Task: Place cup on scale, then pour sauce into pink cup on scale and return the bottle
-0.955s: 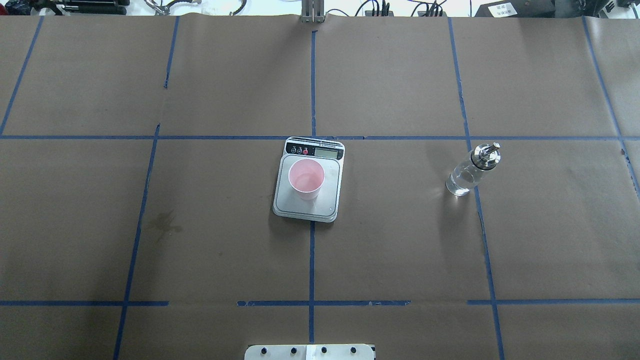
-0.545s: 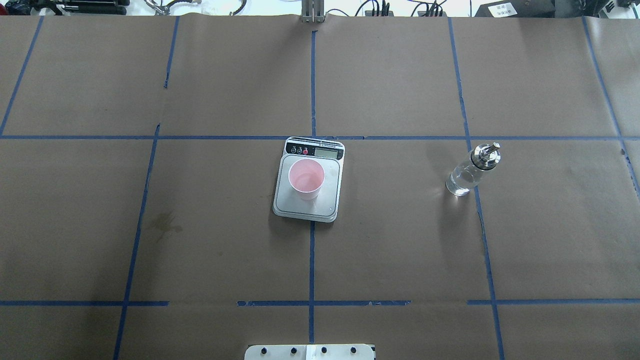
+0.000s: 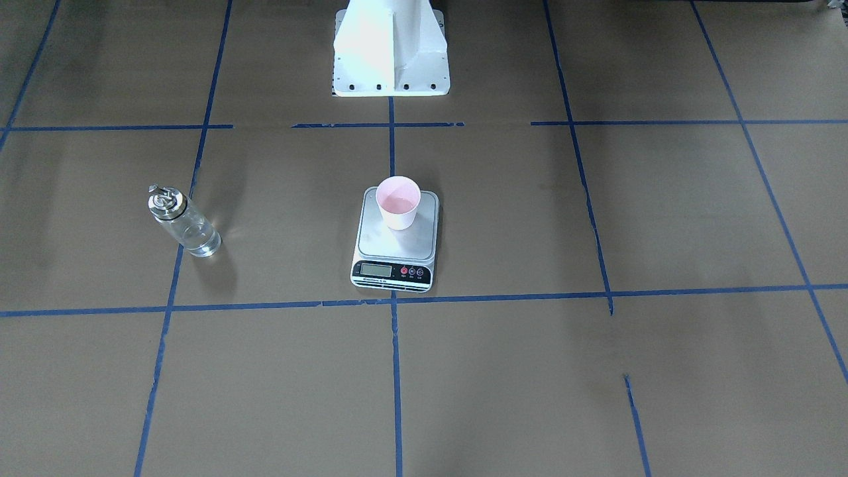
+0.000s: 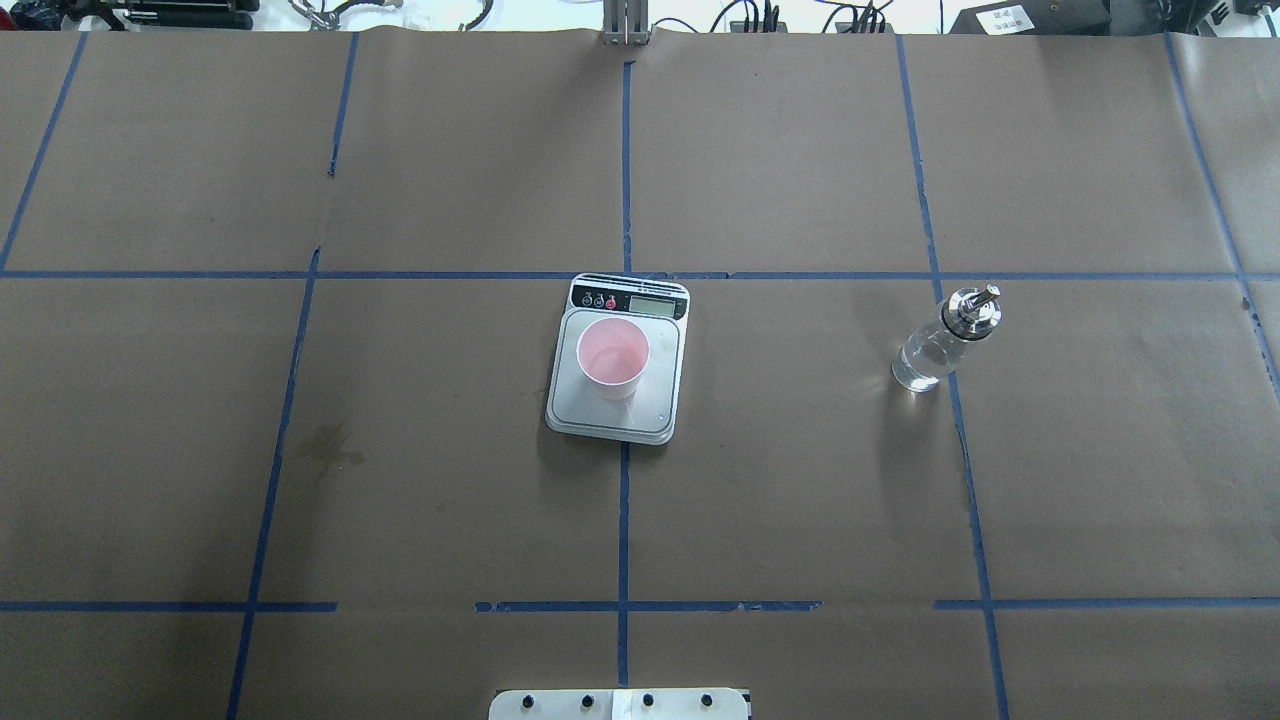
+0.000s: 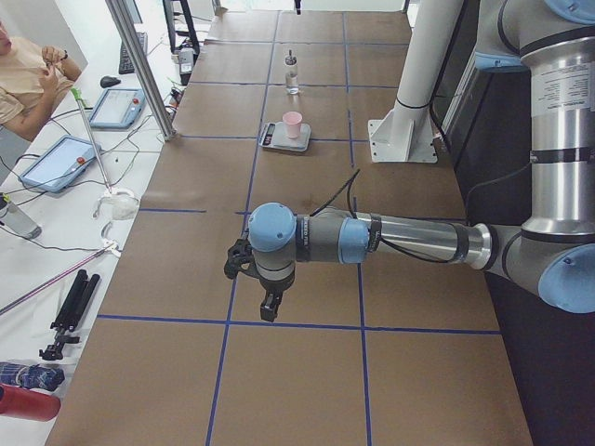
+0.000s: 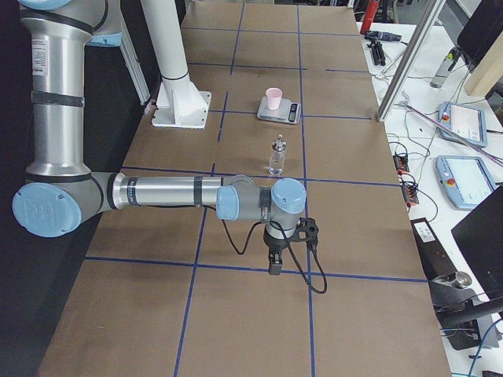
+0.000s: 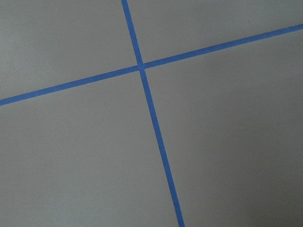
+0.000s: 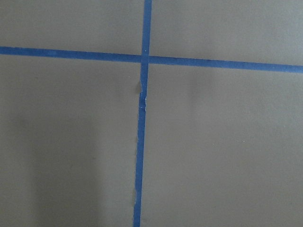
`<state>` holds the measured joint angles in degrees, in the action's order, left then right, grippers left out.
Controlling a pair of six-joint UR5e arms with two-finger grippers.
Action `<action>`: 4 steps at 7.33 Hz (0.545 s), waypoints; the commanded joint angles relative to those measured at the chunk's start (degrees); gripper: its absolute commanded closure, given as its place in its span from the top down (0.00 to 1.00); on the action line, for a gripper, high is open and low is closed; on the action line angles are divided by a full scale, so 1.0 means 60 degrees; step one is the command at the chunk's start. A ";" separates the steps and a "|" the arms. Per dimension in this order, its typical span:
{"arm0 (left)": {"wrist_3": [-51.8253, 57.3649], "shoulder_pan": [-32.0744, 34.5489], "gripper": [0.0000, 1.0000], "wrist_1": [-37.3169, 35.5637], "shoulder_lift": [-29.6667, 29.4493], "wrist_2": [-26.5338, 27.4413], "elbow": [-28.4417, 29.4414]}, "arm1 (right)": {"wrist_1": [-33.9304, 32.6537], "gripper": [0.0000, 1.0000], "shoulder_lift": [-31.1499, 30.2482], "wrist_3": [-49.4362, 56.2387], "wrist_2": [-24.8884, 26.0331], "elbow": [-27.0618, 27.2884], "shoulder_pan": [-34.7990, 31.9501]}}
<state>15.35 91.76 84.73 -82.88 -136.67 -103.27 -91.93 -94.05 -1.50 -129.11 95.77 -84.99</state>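
Nearest the table's left end, the left gripper [image 5: 269,311] is held above the brown table [image 4: 400,450], open or closed not being discernible; farther along, the small pale pink paper cup [image 4: 612,358] is set upright on the flat silver-grey digital scale [image 4: 642,410], then the clear glass silver-capped bottle [image 4: 938,344] is stood apart, and farthest the right gripper [image 6: 274,263] is seen, equally indiscernible.

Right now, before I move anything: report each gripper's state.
Left two-finger gripper: cannot be told, shown only in a side view.
Right two-finger gripper: cannot be told, same reason.
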 commanded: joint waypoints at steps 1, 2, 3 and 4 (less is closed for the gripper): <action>0.0006 0.0000 1.00 0.0000 -0.0001 0.0000 0.0014 | 0.0000 1.00 0.0001 0.0015 0.0014 0.0005 0.0000; 0.0006 0.0014 1.00 0.0000 -0.0001 0.0000 0.0043 | 0.0000 1.00 0.0001 0.0015 0.0014 0.0005 0.0000; 0.0006 0.0000 1.00 0.0000 -0.0001 0.0000 0.0072 | 0.0000 1.00 0.0001 0.0015 0.0014 0.0005 0.0000; 0.0006 0.0000 1.00 0.0000 0.0014 0.0000 0.0101 | 0.0000 1.00 0.0001 0.0015 0.0014 -0.0009 0.0000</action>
<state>15.38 91.78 84.73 -82.87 -136.67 -102.88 -91.93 -94.04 -1.41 -129.03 95.79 -84.99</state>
